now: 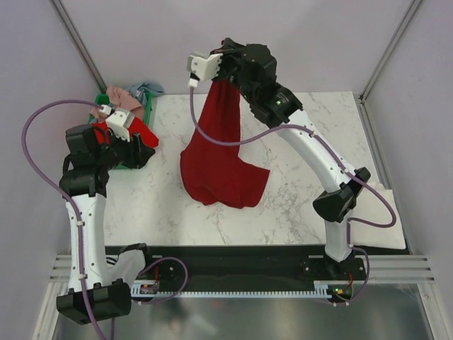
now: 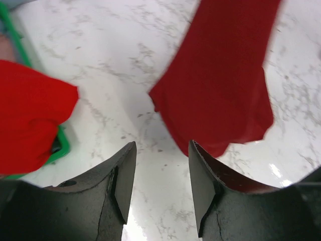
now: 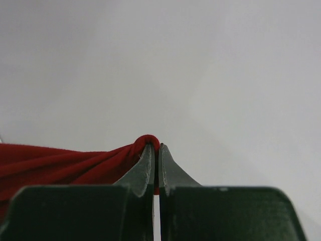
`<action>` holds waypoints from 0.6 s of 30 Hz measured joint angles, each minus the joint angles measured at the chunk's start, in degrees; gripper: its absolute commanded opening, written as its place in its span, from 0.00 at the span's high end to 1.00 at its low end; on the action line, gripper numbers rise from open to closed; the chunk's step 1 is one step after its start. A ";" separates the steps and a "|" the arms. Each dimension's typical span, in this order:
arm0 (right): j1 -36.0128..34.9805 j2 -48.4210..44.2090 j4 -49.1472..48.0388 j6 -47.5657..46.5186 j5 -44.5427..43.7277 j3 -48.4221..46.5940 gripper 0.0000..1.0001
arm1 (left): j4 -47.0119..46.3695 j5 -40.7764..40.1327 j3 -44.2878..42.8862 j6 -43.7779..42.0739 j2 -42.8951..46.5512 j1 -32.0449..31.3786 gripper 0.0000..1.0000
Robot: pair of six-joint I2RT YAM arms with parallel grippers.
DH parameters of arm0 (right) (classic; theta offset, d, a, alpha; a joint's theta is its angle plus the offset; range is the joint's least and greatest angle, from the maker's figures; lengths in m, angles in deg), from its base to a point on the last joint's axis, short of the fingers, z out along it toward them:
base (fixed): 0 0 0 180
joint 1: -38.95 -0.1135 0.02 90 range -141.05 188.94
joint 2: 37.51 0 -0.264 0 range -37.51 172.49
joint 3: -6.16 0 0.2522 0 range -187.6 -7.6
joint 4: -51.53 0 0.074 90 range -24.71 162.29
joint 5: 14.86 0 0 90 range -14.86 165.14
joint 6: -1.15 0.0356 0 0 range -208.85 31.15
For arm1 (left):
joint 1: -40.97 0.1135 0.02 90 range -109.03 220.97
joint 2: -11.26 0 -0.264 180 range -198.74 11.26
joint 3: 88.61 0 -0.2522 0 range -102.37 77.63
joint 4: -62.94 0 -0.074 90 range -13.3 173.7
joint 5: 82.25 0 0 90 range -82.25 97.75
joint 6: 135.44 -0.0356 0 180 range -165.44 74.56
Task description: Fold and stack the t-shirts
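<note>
My right gripper [image 1: 225,71] is shut on a bunched edge of the dark crimson t-shirt [image 1: 219,152] and holds it high. The shirt hangs down, and its lower part rests crumpled on the marble table [image 1: 311,142]. The right wrist view shows the cloth pinched at the fingertips [image 3: 156,148]. My left gripper [image 1: 145,157] is open and empty by the crate, above bare marble [image 2: 161,150]. The crimson shirt [image 2: 225,75] lies ahead of it to the right. A bright red shirt [image 1: 145,133] drapes over the crate's edge [image 2: 30,115]. Dusty pink [image 1: 124,97] and light blue [image 1: 145,90] shirts lie in the crate.
The green plastic crate [image 1: 95,117] stands at the table's back left corner. A white flat cloth or sheet [image 1: 382,219] lies on the table's front right corner. Walls close in the back and sides.
</note>
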 measured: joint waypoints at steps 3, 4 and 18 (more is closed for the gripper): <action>5.27 -2.05 -1.31 0.09 -1.22 7.28 1.00 | -0.04 2.82 0.46 -0.72 -0.87 -5.99 0.43; 6.51 -2.58 -1.14 0.11 -1.64 9.62 1.00 | -0.39 3.93 1.18 -0.92 -1.40 -9.14 0.40; 14.53 1.42 2.03 6.05 -8.72 22.58 1.00 | -3.61 0.57 4.96 -1.14 -23.39 -38.69 0.40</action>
